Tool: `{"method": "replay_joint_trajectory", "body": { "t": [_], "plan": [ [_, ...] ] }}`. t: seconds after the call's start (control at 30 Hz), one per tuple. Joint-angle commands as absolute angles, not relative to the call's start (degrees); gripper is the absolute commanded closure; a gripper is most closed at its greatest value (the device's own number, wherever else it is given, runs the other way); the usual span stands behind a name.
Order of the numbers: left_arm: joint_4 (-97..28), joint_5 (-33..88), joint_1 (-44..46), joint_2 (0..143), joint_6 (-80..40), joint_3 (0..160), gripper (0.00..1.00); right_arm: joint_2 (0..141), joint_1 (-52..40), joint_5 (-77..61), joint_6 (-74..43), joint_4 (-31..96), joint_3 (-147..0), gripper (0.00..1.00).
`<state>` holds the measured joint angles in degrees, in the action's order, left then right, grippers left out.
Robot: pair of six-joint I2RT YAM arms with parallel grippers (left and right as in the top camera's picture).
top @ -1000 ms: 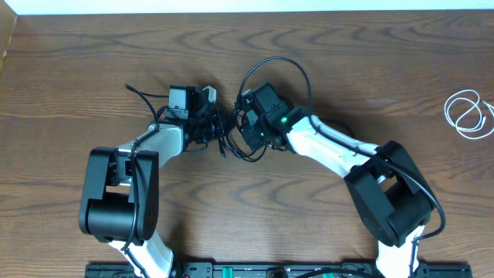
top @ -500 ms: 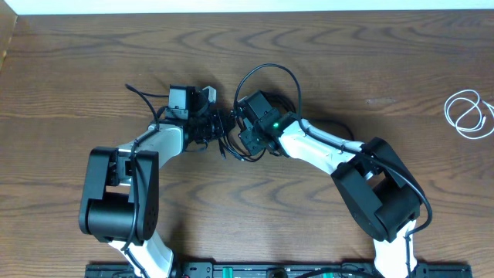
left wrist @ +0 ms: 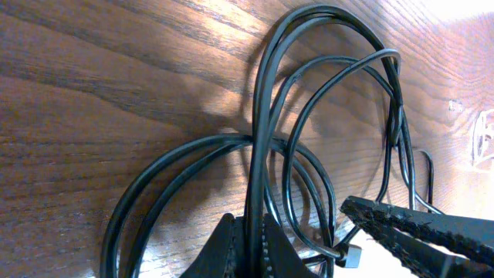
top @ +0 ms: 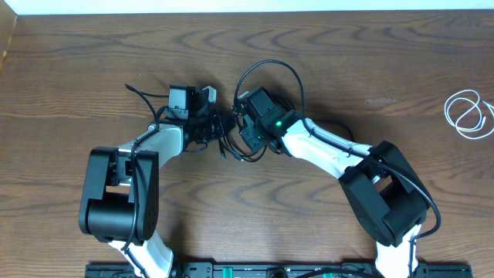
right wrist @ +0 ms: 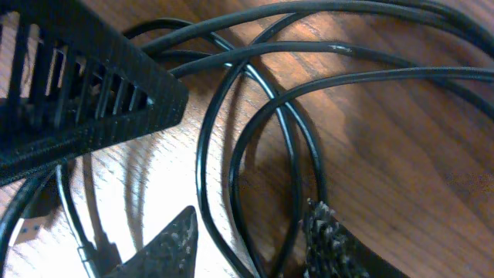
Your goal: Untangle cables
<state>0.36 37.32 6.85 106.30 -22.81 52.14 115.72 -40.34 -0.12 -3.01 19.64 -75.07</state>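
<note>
Nearest me, the left end effector (left wrist: 248, 245) is pinched tight on strands of the black cable (left wrist: 256, 131), though its wrist view cuts the fingers off at the bottom edge, so how many strands it grips is hard to make out. A small plug end (left wrist: 351, 253) lies just beside it at 3 o'clock. Facing it, the right end effector (right wrist: 251, 239) stands partly open, astride two or three strands without squeezing them. From above, both heads cover the knot at the middle of the desk (top: 93, 54), and the crossings beneath them are hidden. Beyond, one loop of the black cable arches toward 12 o'clock. The white cable (top: 468, 114) lies coiled by itself well apart at 3 o'clock. Since half a second ago the right arm's elbow has swung back toward 4 o'clock, while the left arm has stayed put.
</note>
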Motion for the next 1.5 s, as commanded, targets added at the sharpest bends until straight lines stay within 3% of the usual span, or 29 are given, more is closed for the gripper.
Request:
{"method": "replay_joint_trajectory", "body": {
  "t": [0.0,0.6,0.9,1.3,1.37,1.43,1.47],
  "plan": [
    [0.2,36.8,6.7,105.0,-22.1,52.5,0.92,114.4,-40.1,2.3,-2.4,20.3,-75.9,0.63],
    [0.3,36.8,6.7,105.0,-22.1,52.5,0.92,114.6,-41.0,2.2,-2.0,23.2,-75.0,0.71],
    [0.3,36.8,6.7,105.0,-22.1,52.5,0.92,115.8,-41.3,2.7,1.1,20.7,-74.0,0.83],
    [0.3,36.8,6.7,105.0,-22.1,52.5,0.92,116.3,-41.4,2.4,0.9,20.0,-72.0,0.76],
    [0.3,36.8,6.7,105.0,-22.1,52.5,0.92,116.4,-41.3,2.4,0.9,19.7,-71.5,0.82],
    [0.3,36.8,6.7,105.0,-22.1,52.5,0.92,116.4,-41.2,2.6,0.9,19.6,-71.5,0.99],
    [0.3,36.8,6.7,105.0,-22.1,52.5,0.92,116.4,-41.2,2.7,0.9,19.4,-71.6,0.99]
  ]
}}
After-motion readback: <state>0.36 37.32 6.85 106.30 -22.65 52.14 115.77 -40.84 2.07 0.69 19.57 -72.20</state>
